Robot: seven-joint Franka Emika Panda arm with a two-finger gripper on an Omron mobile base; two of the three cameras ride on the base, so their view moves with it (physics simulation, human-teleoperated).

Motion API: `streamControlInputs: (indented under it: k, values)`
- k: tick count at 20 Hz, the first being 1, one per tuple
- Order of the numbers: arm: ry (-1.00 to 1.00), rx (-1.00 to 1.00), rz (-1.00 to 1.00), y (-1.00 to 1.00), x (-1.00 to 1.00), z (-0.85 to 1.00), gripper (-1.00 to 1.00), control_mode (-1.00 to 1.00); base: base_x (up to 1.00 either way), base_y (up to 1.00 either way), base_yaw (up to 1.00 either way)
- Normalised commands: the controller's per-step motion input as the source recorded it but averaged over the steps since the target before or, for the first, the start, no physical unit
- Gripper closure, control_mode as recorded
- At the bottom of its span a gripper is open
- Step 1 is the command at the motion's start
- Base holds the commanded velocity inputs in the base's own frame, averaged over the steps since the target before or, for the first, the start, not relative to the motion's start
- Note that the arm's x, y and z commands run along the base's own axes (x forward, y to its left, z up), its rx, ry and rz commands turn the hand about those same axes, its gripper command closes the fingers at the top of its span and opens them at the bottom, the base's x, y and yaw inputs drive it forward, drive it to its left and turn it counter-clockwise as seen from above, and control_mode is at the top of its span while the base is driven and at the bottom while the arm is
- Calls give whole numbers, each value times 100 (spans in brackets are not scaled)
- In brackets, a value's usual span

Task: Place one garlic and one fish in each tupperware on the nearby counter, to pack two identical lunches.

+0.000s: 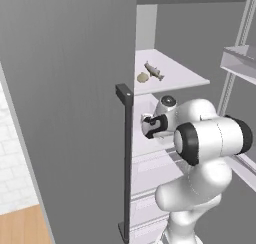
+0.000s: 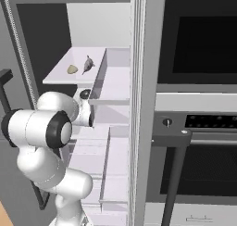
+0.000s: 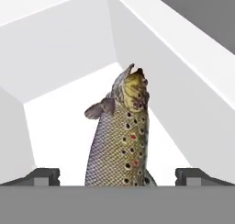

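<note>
Item: spotted olive-brown slim fish (image 3: 121, 136), between my fingertips (image 3: 43, 176), long axis toward 12 o'clock.
My pincer (image 3: 117, 178): spread wide, gripping nothing.

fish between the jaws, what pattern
Olive-brown fish with dark and reddish spots, clearest in the hand view.

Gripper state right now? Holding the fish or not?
Gripper: open, jaws wide either side of a fish inside the fridge, not closed on it yet.
</note>
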Motion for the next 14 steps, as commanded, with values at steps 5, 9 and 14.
streamControlInputs:
  k: [5, 9, 14]
  values:
    - [9, 0, 0, -11, 38, -44, -100, -100, 0, 0, 0]
    - [4, 1, 0, -11, 14, -49, -100, -100, 0, 0, 0]
    - [24, 7, 0, -5, 0, -84, -100, -100, 0, 0, 0]
